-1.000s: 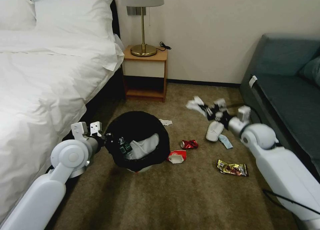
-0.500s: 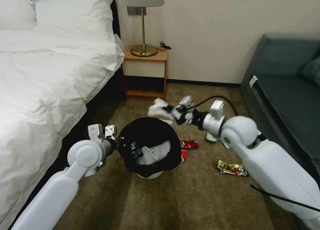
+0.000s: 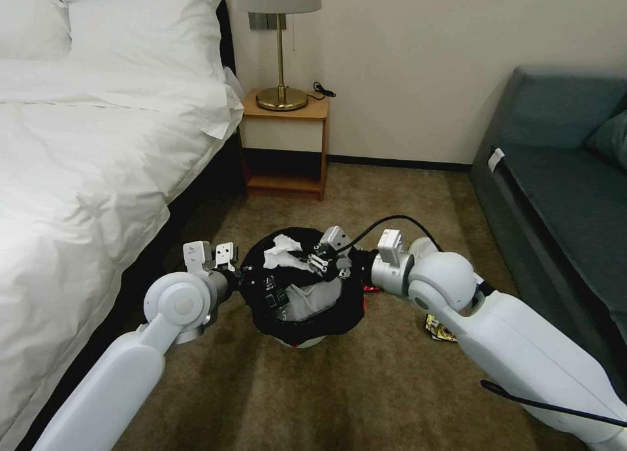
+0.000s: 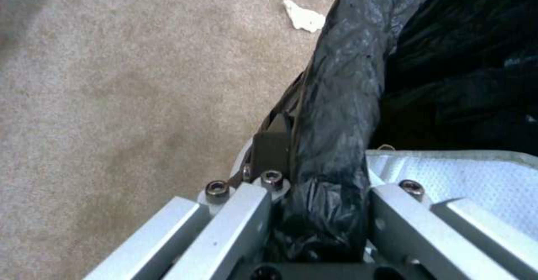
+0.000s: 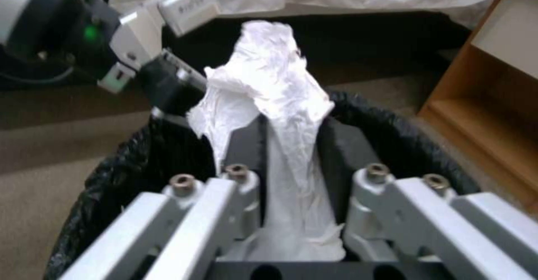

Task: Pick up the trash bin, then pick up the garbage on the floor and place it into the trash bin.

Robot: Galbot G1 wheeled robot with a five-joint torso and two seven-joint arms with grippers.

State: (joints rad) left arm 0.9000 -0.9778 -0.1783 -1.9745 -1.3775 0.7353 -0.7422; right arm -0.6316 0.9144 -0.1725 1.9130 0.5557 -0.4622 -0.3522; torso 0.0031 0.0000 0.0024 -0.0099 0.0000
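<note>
The trash bin (image 3: pixel 343 305), lined with a black bag, hangs a little above the carpet. My left gripper (image 3: pixel 247 282) is shut on the bin's rim (image 4: pixel 336 116) at the side nearest the bed. My right gripper (image 3: pixel 312 260) hovers over the bin's mouth, opening on a crumpled white tissue (image 3: pixel 281 250), which stands up between the fingers (image 5: pixel 269 91). A white item and a green-labelled bottle (image 3: pixel 273 299) lie inside the bin. A gold wrapper (image 3: pixel 437 329) lies on the carpet, half hidden behind the right arm. Another tissue (image 4: pixel 305 16) lies on the floor beyond the bin.
The bed (image 3: pixel 78 177) runs along the left. A wooden nightstand (image 3: pixel 285 144) with a lamp stands at the back wall, and a grey-blue sofa (image 3: pixel 562 190) fills the right side. Open carpet lies in front of the bin.
My right arm has swung left from beside the sofa, carrying the tissue to a spot over the bin. My left arm has shifted the bin to the right.
</note>
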